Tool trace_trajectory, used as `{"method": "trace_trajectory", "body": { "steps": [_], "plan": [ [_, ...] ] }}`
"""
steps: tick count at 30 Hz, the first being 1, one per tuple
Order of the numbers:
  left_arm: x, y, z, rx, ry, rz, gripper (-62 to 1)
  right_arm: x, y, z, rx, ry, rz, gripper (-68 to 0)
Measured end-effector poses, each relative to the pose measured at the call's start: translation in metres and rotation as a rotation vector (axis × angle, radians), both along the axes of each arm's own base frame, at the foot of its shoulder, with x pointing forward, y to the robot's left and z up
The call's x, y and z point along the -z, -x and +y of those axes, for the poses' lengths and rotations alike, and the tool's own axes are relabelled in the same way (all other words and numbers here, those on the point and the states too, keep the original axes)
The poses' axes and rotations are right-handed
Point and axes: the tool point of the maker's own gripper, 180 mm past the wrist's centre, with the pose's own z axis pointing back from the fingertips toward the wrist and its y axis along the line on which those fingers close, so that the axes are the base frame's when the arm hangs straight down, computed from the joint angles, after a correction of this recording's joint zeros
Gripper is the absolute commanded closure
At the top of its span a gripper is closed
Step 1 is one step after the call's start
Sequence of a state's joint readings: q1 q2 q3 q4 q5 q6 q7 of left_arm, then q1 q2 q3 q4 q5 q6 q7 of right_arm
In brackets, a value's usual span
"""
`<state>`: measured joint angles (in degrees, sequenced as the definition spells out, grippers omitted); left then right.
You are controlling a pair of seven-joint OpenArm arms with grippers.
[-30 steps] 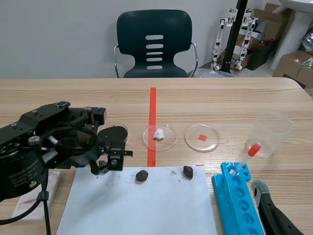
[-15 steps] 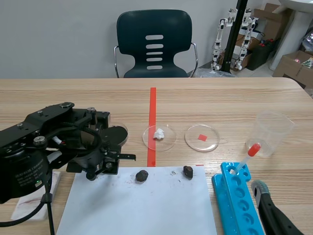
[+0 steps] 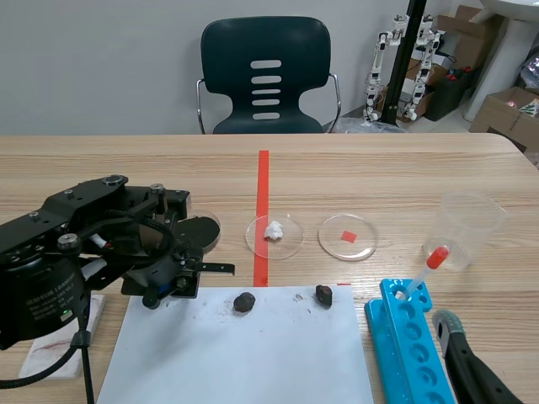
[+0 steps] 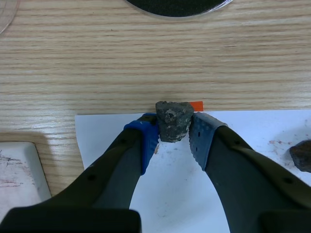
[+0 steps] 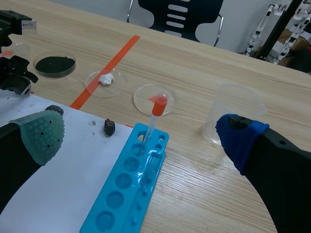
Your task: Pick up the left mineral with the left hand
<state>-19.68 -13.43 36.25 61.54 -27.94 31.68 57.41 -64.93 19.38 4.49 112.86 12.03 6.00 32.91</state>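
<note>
A rough grey-brown lump of mineral (image 4: 173,121) is pinched between the two blue dotted pads of the left gripper (image 4: 173,132), whose fingers are clamped against its sides. The lump sits over the far edge of a white paper sheet (image 4: 172,194), just before an orange-red tape mark; whether it touches the sheet cannot be told. Another dark mineral (image 4: 302,155) lies on the paper off to the gripper's right, well apart. Ahead, on the light wooden table (image 4: 97,58), stands a clear round dish of black powder (image 4: 175,5).

From the scene camera, the left arm reaches low over the sheet's far-left corner. The right gripper (image 5: 141,135) hangs with its fingers spread wide and nothing between them, to the right of a bright blue plastic tube rack (image 5: 126,189) holding a red-bulbed pipette (image 5: 154,119).
</note>
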Motion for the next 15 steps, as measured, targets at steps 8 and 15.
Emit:
{"method": "trace_trajectory", "body": {
  "steps": [8, 15],
  "plan": [
    [-0.0031, -0.0064, -0.0050, 0.001, 0.009, -0.039, -30.2, 0.0000, 0.0000, 0.0000, 0.000, 0.000, 0.000, -67.9],
    [-0.0033, -0.0061, -0.0086, 0.003, 0.017, -0.038, -29.6, 0.0000, 0.0000, 0.0000, 0.000, 0.000, 0.000, -67.9]
  ]
}}
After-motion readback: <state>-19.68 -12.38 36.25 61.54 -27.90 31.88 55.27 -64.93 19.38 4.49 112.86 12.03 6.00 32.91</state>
